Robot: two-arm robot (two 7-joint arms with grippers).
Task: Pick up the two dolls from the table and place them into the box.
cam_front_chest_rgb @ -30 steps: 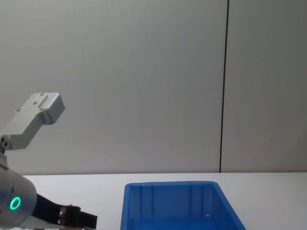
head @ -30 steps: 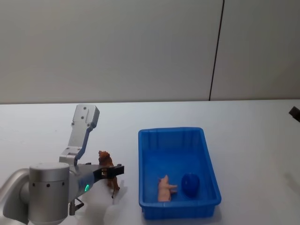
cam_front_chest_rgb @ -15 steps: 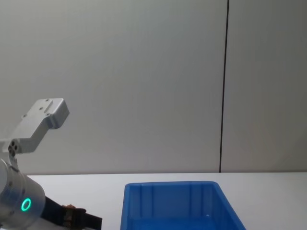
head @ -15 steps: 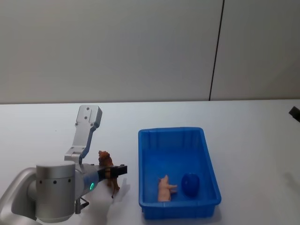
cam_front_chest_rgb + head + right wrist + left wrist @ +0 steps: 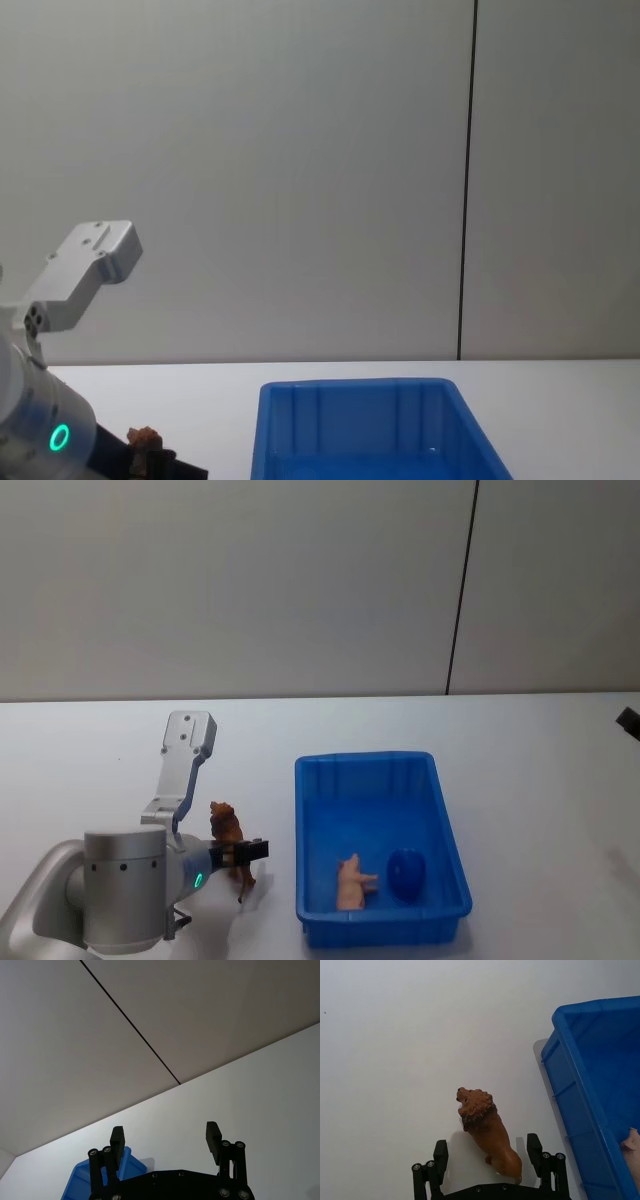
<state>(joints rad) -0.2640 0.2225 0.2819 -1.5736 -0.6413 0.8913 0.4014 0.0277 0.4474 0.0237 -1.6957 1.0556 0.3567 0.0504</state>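
The left gripper (image 5: 489, 1160), jaws spread and empty, straddles the lion (image 5: 487, 1132) standing on the table (image 5: 385, 1060) just left of the box (image 5: 445, 855) (pig (image 5: 351, 882) already inside), its body lengthwise between the fingers (image 5: 440, 1152), while the right gripper (image 5: 166, 1141) hangs open, well away.

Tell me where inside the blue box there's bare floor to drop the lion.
The box is bare across its far half, between the back wall and the pink doll. The near end is crowded by that doll and a blue object. The left gripper straddles the lion on the table.
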